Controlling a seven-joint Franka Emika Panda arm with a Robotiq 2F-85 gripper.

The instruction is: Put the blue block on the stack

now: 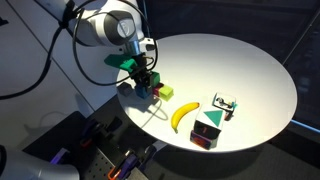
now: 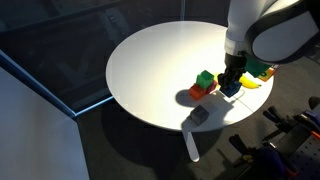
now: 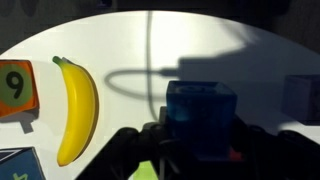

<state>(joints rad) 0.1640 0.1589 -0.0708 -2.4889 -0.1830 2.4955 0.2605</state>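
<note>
Blue block (image 3: 200, 118) pinched between the jaws, raised above the tabletop (image 3: 120, 40), banana (image 3: 78, 105) alongside, stack (image 2: 204, 86) near.

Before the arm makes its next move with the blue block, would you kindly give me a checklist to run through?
1. Blue block sits inside the gripper: ok.
2. Jaws tight on the block: ok.
3. Block lifted off the table: ok.
4. Stack standing, green over red: ok.
5. Stack's top bare: ok.
6. Banana apart from the block: ok.
</note>
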